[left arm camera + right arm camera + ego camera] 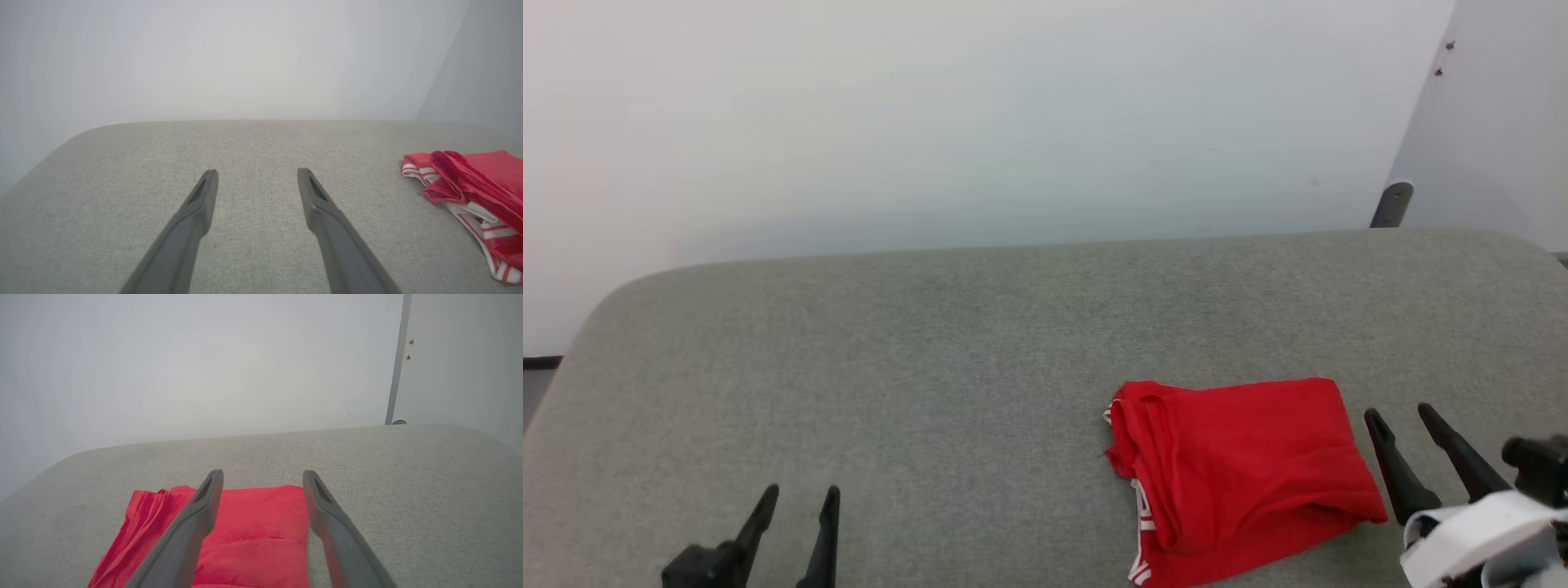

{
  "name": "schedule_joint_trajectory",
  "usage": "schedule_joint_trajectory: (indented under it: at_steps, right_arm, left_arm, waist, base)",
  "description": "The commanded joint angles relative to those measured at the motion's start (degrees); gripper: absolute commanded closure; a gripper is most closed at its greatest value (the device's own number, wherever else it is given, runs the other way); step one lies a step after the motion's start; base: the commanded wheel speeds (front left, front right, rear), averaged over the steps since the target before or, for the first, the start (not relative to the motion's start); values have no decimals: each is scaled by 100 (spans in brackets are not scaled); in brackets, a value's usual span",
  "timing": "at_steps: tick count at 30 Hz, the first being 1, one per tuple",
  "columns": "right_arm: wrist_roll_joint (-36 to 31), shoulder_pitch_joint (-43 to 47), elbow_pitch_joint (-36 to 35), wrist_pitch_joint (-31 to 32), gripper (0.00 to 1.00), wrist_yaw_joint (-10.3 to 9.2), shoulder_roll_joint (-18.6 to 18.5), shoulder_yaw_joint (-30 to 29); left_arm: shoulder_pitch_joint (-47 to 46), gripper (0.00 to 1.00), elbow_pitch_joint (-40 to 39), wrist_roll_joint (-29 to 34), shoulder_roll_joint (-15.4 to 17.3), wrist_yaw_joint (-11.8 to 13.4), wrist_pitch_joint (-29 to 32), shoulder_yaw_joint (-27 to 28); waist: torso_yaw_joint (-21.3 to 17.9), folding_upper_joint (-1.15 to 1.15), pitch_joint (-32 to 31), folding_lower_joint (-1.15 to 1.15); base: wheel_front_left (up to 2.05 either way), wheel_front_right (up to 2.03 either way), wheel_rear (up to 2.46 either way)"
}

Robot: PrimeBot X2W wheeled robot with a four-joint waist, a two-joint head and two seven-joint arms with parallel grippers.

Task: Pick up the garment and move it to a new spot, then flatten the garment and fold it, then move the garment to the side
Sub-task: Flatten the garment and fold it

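Dull cloth on dull cloth, smooth dark plastic alongside

The garment (pixel 1241 465) is soft red knit cloth, matt and faintly fuzzy. The counter (pixel 931 367) is covered in grey woven fabric, coarse-grained and without shine. The left end effector (pixel 801 492) and right end effector (pixel 1398 412) look like smooth, dark, matt plastic. The wall (pixel 931 122) beyond the counter's far edge is smooth, pale and matt.

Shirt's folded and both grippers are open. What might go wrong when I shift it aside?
1. Loose striped-trim layers of the garment face the left gripper; pinching only the top layer may undo the fold.
2. The right gripper hangs close beside it; a low sweep might drag and rumple it.
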Motion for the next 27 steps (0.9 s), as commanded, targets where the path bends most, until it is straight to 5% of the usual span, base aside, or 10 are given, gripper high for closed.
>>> schedule_joint_trajectory:
  at_steps: [1, 18, 27]
  right_arm:
    - [-76, 170, -115, -31, 0, -5, 30, -108]
    - [-1099, 1610, -2048, 463, 0, -5, 813, -1858]
    - [-1319, 2007, -2776, 853, 0, -6, 1178, -2302]
  left_arm:
    - [141, 0, -87, 44, 14, -13, 2, 26]
    - [962, 0, -1184, 179, -155, -10, 2, 299]
    - [1072, 0, -1384, 142, -284, -10, 2, 346]
  waist:
    - [52, 0, -15, 0]
    - [305, 0, 158, 0]
    - [315, 0, 201, 0]
  base:
    - [0, 0, 0]
    - [0, 0, 0]
    - [0, 0, 0]
